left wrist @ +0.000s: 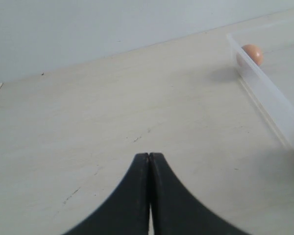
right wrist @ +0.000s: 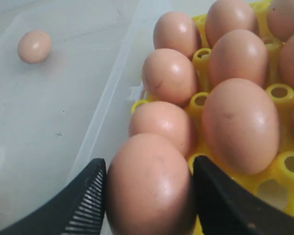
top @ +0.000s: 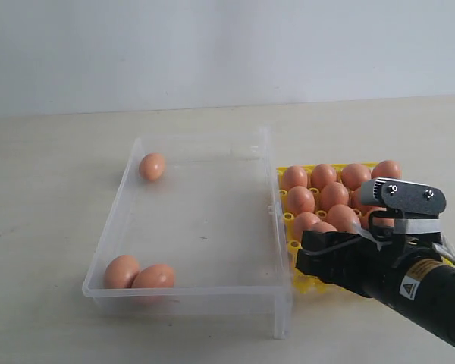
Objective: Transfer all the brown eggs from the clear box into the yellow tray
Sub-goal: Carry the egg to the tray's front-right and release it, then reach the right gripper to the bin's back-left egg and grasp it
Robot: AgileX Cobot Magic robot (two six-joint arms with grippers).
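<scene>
My right gripper (right wrist: 149, 172) is shut on a brown egg (right wrist: 149, 188), a finger pressed against each side. It holds the egg at the corner of the yellow tray (right wrist: 279, 91) nearest the clear box (right wrist: 59, 98); whether it rests in a cup is hidden. Several brown eggs (top: 335, 195) fill the yellow tray (top: 292, 246). Three eggs remain in the clear box (top: 114, 227): one (top: 152, 166) at the far left corner, two (top: 121, 271) (top: 154, 277) touching at the near left corner. My left gripper (left wrist: 149, 155) is shut and empty over bare table beside the box wall (left wrist: 264, 93).
The box and tray stand side by side on a pale table (top: 45, 167). The right arm (top: 409, 284) reaches in from the lower right, over the tray's near edge. A white wall runs behind the table.
</scene>
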